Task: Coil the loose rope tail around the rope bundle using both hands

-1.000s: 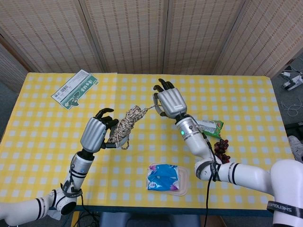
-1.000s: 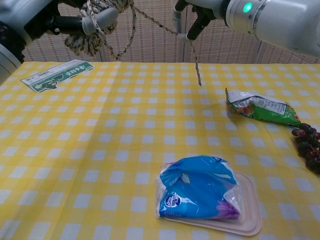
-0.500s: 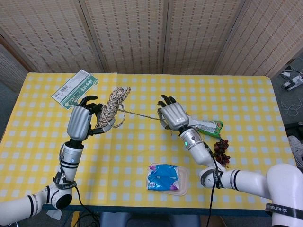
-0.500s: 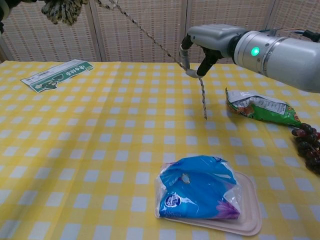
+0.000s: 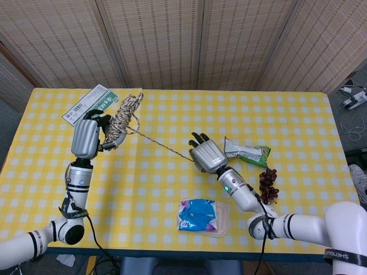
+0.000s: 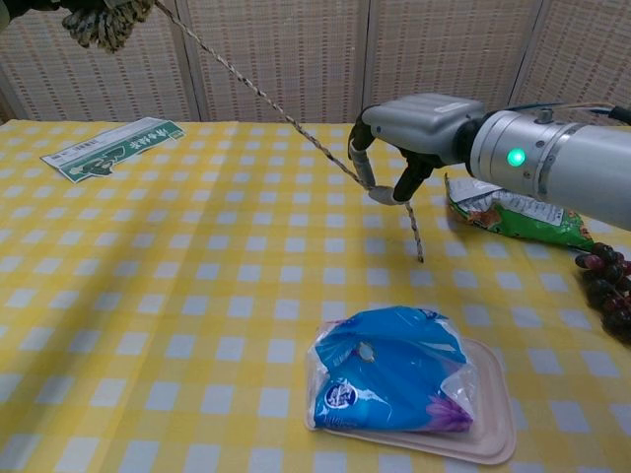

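My left hand (image 5: 87,136) holds the braided rope bundle (image 5: 118,120) raised above the table's left side; in the chest view only the bundle's lower end (image 6: 97,22) shows at the top left corner. The loose rope tail (image 5: 160,144) runs taut down and to the right from the bundle to my right hand (image 5: 206,156). That hand (image 6: 419,126) pinches the tail (image 6: 266,101) near its end, and a short free end (image 6: 415,229) dangles below the fingers toward the yellow checked cloth.
A blue packet on a pink tray (image 6: 493,432) lies near the front edge. A green snack bag (image 6: 505,211) and dark grapes (image 6: 608,284) sit at the right. A green and white flat package (image 5: 90,107) lies at the back left.
My left hand has carried the bundle further left and back. My right hand has come down and toward me, so the tail now slopes more steeply between them.
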Controlling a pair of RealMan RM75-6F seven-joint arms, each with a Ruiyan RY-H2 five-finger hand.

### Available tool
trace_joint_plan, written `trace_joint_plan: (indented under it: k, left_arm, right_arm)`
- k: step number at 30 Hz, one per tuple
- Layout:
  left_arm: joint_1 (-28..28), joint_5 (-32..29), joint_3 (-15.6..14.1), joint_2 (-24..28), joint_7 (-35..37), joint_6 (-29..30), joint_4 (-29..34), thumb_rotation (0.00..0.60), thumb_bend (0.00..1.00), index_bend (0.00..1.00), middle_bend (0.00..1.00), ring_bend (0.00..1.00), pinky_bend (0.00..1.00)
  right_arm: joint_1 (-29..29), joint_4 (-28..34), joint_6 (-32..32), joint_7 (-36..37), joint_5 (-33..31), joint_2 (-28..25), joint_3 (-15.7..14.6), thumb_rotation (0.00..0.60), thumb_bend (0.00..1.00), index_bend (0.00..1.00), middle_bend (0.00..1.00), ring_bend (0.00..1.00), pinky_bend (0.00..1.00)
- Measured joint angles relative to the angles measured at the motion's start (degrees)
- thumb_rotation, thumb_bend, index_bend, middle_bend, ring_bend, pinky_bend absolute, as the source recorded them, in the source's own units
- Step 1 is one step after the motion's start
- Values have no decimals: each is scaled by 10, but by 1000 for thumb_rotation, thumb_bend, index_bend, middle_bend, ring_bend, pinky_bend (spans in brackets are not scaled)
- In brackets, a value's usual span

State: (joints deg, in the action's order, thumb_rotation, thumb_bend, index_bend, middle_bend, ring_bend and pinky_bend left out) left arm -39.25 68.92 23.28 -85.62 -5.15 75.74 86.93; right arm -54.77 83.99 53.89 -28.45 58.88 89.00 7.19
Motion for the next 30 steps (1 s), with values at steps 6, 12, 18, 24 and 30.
trace_joint_plan:
  k: [6, 12, 18, 24, 30]
  left_arm:
    - [-7, -21, 6, -5, -53, 1, -19, 274, 279, 745, 822, 647, 253]
    - [-18, -65, 13, -9, -120, -8, -37, 246, 279, 745, 823, 647, 253]
    - [-28, -104, 24, -12, -148, -19, -57, 246, 279, 748, 824, 647, 253]
    - [-34, -117, 23, -16, -163, -24, -81, 277, 279, 750, 827, 647, 253]
    - [-33, -106, 1, -19, -170, -26, -83, 292, 279, 750, 827, 646, 253]
  right_arm:
    - [5, 26, 1, -6, 27, -6, -10, 600, 365, 572, 248, 60, 136]
    - [11, 70, 11, -15, 67, -22, -18, 600, 365, 572, 248, 61, 136]
    - [18, 119, 18, -32, 90, -42, -25, 600, 365, 572, 248, 60, 136]
    - [24, 146, 21, -37, 120, -53, -33, 600, 365, 575, 248, 61, 136]
    - [22, 171, 39, -8, 163, -66, -3, 600, 365, 574, 248, 64, 136]
